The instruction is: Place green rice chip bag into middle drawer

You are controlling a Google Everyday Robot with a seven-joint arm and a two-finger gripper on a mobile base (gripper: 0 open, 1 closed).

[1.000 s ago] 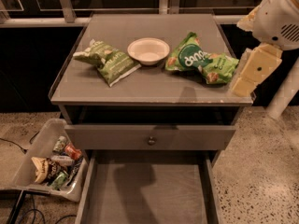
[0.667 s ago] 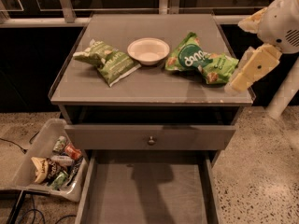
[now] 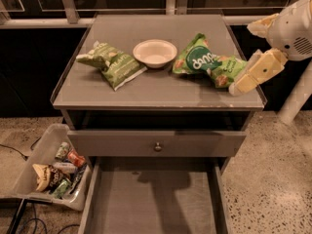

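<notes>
Gripper (image 3: 244,81): stood over the front right corner of the worktop (image 3: 146,89), front being the drawer side, and slanted down and inward from the right edge.
Jaw state: fully open, holding nothing.
Contact: the gripper's tip overlapped, in the view, the nearest end of the green rice chip bag (image 3: 206,62). Touching or clear of it could not be settled.
Bag position: on the worktop, right half, between the white bowl (image 3: 155,52) at centre back and the front right corner.
Bearing from jaws: the bag lay inward of the gripper, toward the left edge and slightly toward the back edge.
Long axis: diagonal, running from near the bowl down toward the front right corner. In my judgement it was roughly across the gripper's approach, so the jaws did not face the bag end-on.
Middle drawer (image 3: 90,194): pulled out below the front edge, floor bare, bag not in it.
Other items: a paler olive bag (image 3: 112,63) on the left half, well apart from the gripper, and a closed drawer front with knob (image 3: 157,146) directly under the top.
Assessment: grasp not yet made — transfer to the drawer remained to be done.
</notes>
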